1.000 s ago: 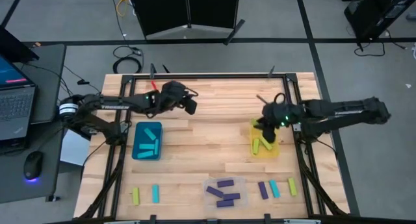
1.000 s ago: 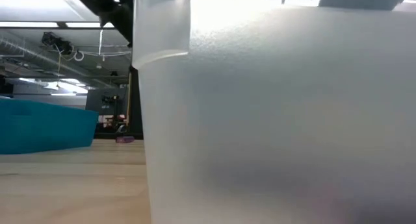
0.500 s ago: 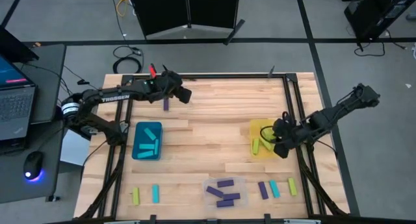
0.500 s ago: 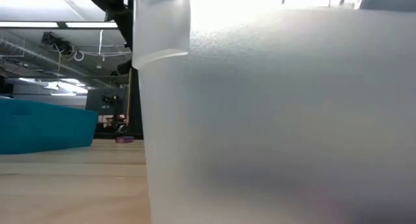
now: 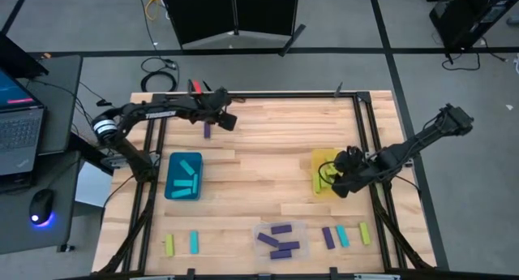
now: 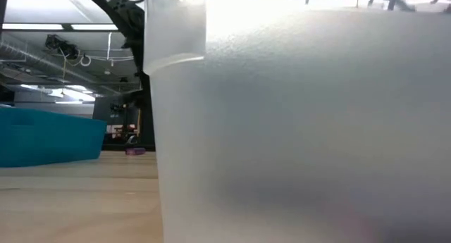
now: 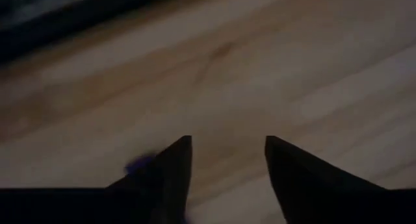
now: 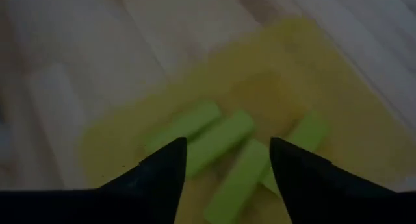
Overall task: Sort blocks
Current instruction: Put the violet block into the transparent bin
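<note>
A purple block (image 5: pixel 208 131) lies flat on the wood near the table's far left. My left gripper (image 5: pixel 229 122) hovers open just beside it; in the left wrist view the block (image 7: pixel 140 165) shows outside one finger, with nothing in the gap (image 7: pixel 227 156). My right gripper (image 5: pixel 332 183) hangs open over the yellow bin (image 5: pixel 324 161), and yellow-green blocks (image 8: pixel 218 143) lie in that bin below its fingers (image 8: pixel 227 162). The teal bin (image 5: pixel 184 176) holds cyan blocks. The clear bin (image 5: pixel 281 239) holds purple blocks.
Loose blocks lie along the near edge: yellow-green (image 5: pixel 169 245) and cyan (image 5: pixel 194 243) on the left, purple (image 5: pixel 328 237), cyan (image 5: pixel 342 235) and yellow-green (image 5: pixel 364 233) on the right. The clear bin's wall (image 6: pixel 303 130) fills most of the low view.
My left gripper has swung toward the table's far left corner and tipped downward, uncovering the purple block, which stays on the table. My right arm has folded back toward the table's right edge, and its gripper has shifted toward the near edge over the yellow bin.
</note>
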